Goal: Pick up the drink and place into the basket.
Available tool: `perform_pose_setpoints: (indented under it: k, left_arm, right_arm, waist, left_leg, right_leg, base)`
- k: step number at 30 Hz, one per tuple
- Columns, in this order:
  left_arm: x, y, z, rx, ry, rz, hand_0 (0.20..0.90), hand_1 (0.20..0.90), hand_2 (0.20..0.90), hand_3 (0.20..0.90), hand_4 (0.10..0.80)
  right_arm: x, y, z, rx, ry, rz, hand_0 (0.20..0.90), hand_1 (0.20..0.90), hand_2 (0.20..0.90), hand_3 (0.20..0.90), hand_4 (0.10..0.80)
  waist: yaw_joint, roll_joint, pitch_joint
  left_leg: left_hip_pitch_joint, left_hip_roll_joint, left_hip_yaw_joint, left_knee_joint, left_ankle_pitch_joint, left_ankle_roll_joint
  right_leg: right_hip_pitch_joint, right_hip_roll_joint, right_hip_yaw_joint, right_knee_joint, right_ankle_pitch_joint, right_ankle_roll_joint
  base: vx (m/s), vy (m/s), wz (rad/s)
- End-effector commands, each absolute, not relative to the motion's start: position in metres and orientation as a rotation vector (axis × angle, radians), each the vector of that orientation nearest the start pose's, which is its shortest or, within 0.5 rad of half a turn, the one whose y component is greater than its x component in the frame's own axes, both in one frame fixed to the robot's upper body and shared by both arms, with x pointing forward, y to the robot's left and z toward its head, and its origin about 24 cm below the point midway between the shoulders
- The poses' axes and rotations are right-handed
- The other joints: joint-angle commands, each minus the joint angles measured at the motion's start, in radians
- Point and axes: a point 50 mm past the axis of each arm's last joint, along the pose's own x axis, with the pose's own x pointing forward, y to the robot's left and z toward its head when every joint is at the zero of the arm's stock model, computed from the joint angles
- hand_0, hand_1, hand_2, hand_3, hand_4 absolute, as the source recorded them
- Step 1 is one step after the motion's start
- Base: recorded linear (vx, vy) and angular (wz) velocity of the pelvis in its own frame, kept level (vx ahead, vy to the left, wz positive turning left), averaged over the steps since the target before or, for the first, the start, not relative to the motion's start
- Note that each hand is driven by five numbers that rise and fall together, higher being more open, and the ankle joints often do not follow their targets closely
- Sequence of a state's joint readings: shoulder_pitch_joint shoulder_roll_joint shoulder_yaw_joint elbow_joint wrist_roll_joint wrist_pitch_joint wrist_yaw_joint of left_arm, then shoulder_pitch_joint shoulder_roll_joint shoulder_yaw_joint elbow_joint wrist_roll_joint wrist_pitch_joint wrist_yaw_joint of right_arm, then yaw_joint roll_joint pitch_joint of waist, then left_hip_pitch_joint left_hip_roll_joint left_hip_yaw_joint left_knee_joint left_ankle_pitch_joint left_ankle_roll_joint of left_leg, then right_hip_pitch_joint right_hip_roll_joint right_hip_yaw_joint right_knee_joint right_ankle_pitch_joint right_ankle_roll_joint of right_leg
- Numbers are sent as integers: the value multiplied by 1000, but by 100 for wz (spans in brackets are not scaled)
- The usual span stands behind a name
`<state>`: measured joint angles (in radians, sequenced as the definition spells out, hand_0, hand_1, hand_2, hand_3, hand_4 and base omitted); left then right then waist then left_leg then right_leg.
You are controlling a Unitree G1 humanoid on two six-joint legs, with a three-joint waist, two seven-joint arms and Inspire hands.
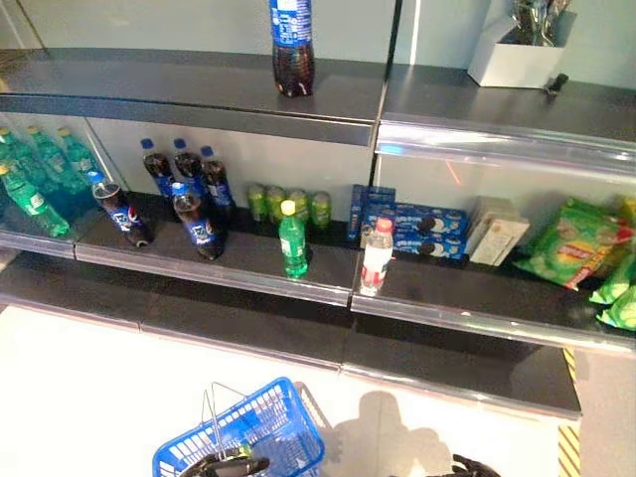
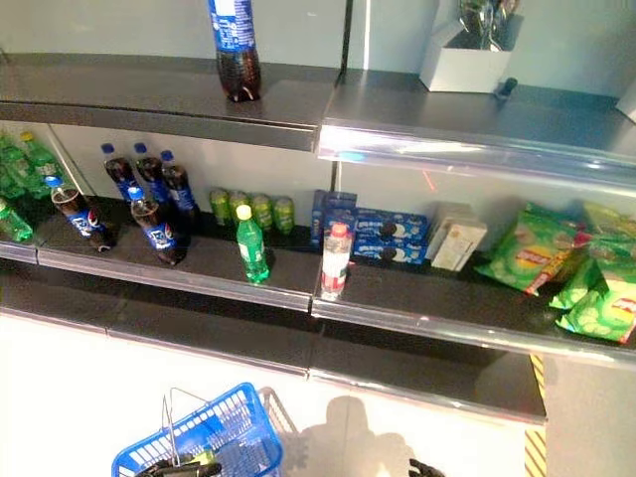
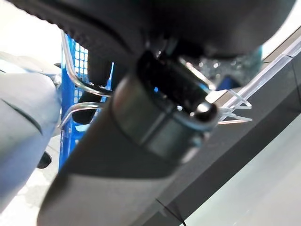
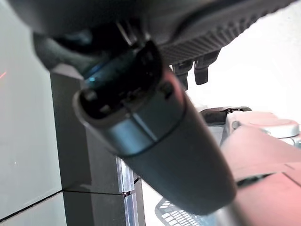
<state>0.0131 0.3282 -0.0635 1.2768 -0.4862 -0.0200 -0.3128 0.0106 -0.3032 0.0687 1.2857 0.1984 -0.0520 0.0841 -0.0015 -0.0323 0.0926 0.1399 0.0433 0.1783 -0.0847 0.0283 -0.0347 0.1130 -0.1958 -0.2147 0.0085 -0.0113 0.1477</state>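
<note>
Drinks stand on the middle shelf (image 1: 248, 268): a green bottle with a yellow cap (image 1: 292, 240), a white bottle with a red cap (image 1: 376, 256), dark cola bottles (image 1: 189, 194), green cans (image 1: 288, 204) and green bottles (image 1: 35, 169) at the far left. A large cola bottle (image 1: 291, 45) stands on the top shelf. My left hand (image 1: 229, 465) is low in front, shut on the wire handles (image 3: 75, 89) of the blue basket (image 1: 243, 437), which hangs above the floor. My right hand (image 1: 475, 467) is low at the right, far from the shelf; its fingers (image 4: 195, 70) are relaxed and hold nothing.
Blue cookie boxes (image 1: 412, 224), pale cartons (image 1: 497, 234) and green snack bags (image 1: 581, 248) fill the shelf's right half. A white box (image 1: 517, 50) stands on the top shelf at the right. A low dark ledge (image 1: 298, 338) juts out under the shelves. Striped tape (image 1: 568, 447) marks the floor.
</note>
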Motion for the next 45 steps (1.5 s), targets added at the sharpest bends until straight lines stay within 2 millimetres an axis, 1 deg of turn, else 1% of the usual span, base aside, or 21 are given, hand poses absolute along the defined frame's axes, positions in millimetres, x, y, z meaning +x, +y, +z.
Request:
perform_pose_setpoints:
  k: [1,6,10,13,15,17,18,21,22,23,24,27,31,34,35,37,39,40,41,43,45]
  left_arm:
    - [113,269,-141,-238,1027,106,300,300,300,200,100]
    - [116,270,-139,-244,1009,105,300,300,300,200,100]
    - [123,270,-136,-246,971,105,300,300,300,200,100]
    - [137,266,-133,-245,933,103,300,300,300,200,100]
    - [138,265,-133,-247,934,107,300,300,300,200,100]
    - [141,264,-132,-246,921,110,300,300,300,200,100]
    - [144,264,-131,-247,912,111,300,300,300,200,100]
    - [165,257,-124,-286,830,98,300,300,300,200,100]
    - [173,255,-120,-293,805,89,300,300,300,200,100]
    - [187,253,-114,-298,758,76,300,300,300,200,100]
    - [194,252,-110,-297,732,73,300,300,300,200,100]
    - [208,255,-100,-304,680,61,300,300,300,200,100]
    - [208,256,-98,-299,669,49,300,300,300,200,100]
    - [207,256,-98,-301,670,52,300,300,300,200,100]
    - [207,257,-98,-305,667,57,300,300,300,200,100]
    - [208,257,-97,-297,668,55,300,300,300,200,100]
    - [207,256,-98,-297,664,54,300,300,300,200,100]
    - [207,256,-97,-301,656,58,300,300,300,200,100]
    - [207,256,-96,-305,651,61,300,300,300,200,100]
    - [209,255,-95,-305,641,63,300,300,300,200,100]
    - [208,254,-95,-306,638,65,300,300,300,200,100]
  right_arm:
    - [96,-273,-150,-127,1186,-184,900,900,900,900,800]
    - [95,-275,-149,-143,1200,-171,900,900,900,900,800]
    - [94,-278,-148,-167,1206,-155,900,900,900,900,800]
    - [104,-277,-146,-190,1184,-136,900,900,900,900,800]
    - [105,-276,-146,-194,1184,-133,900,900,900,900,800]
    - [111,-276,-145,-202,1168,-130,900,900,900,900,800]
    - [116,-276,-143,-208,1160,-128,900,900,900,900,800]
    - [139,-279,-135,-242,1105,-112,900,900,900,900,800]
    - [145,-279,-132,-251,1092,-108,900,900,900,900,800]
    - [154,-280,-128,-255,1065,-109,900,900,900,900,800]
    - [159,-281,-126,-258,1050,-113,900,900,900,900,800]
    - [169,-286,-119,-260,998,-128,900,900,900,900,800]
    - [186,-290,-106,-231,864,-175,900,900,900,900,800]
    - [196,-290,-99,-206,785,-177,900,900,900,900,800]
    - [211,-288,-87,-202,689,-164,900,900,900,900,800]
    - [232,-283,-70,-183,563,-136,900,900,900,900,800]
    - [254,-271,-47,-165,419,-89,900,900,900,900,800]
    - [266,-262,-30,-161,320,-47,900,900,900,900,800]
    - [272,-256,-21,-164,270,-25,900,900,900,900,800]
    - [285,-237,7,-171,141,39,900,900,900,900,800]
    - [290,-225,27,-176,40,89,900,900,900,900,800]
  waist:
    - [19,10,4]
    - [20,9,6]
    - [24,5,29]
    - [34,6,70]
    - [36,6,76]
    - [38,7,96]
    - [39,8,110]
    - [39,19,181]
    - [41,20,198]
    - [45,19,240]
    - [46,18,264]
    - [47,12,307]
    - [52,9,320]
    - [53,9,319]
    - [52,9,321]
    - [52,8,322]
    - [50,9,326]
    - [47,8,328]
    - [45,7,329]
    - [39,4,331]
    - [35,2,331]
  left_leg:
    - [24,12,24,51,-108,1]
    - [30,15,19,49,-109,0]
    - [13,25,17,39,-96,-8]
    - [-40,36,16,19,-61,-20]
    - [-48,37,15,16,-57,-21]
    - [-71,36,7,10,-47,-23]
    - [-88,36,3,7,-41,-24]
    - [-169,42,-4,13,-11,-26]
    - [-201,45,-6,34,-4,-26]
    - [-284,49,-25,132,-5,-26]
    - [-335,52,-38,207,-12,-26]
    - [-445,62,-64,382,-61,-29]
    - [-536,77,-81,529,-131,-25]
    - [-559,82,-87,563,-146,-24]
    - [-575,84,-93,583,-156,-22]
    - [-587,82,-102,592,-156,-21]
    - [-586,81,-112,585,-148,-23]
    - [-588,79,-116,583,-146,-22]
    - [-589,79,-116,581,-146,-21]
    - [-594,77,-115,579,-141,-18]
    - [-594,73,-117,573,-135,-17]
  right_leg:
    - [-38,2,14,38,23,10]
    - [-28,5,15,33,20,10]
    - [-38,6,21,7,36,14]
    - [-89,4,22,-23,71,18]
    - [-96,4,22,-29,78,20]
    - [-117,5,28,-43,90,22]
    - [-133,6,31,-47,97,22]
    - [-228,1,34,-18,105,18]
    - [-257,0,35,15,95,12]
    - [-321,-3,32,101,76,-2]
    - [-362,-6,31,161,62,-11]
    - [-450,-23,24,297,14,-32]
    - [-539,-37,28,455,-58,-54]
    - [-561,-40,36,492,-74,-59]
    - [-584,-42,44,524,-85,-61]
    - [-600,-41,47,543,-88,-62]
    - [-610,-35,55,552,-86,-61]
    - [-618,-34,60,555,-85,-59]
    - [-622,-34,62,556,-85,-58]
    - [-632,-36,60,558,-81,-55]
    - [-634,-34,61,554,-77,-54]
  base:
    - [34,7,4]
    - [54,3,0]
    - [43,-14,-3]
    - [-128,-12,-2]
    - [-48,-9,1]
    - [-114,-1,1]
    - [-207,19,-10]
    - [-309,45,-8]
    - [-373,0,-1]
    - [-401,-39,4]
    - [-388,-73,7]
    - [-247,-69,10]
    - [-157,-20,13]
    - [-63,-17,3]
    - [-68,-20,2]
    - [-70,-26,2]
    - [-56,-14,-1]
    - [-67,0,0]
    - [-77,0,0]
    - [-63,-2,-1]
    - [-33,2,13]
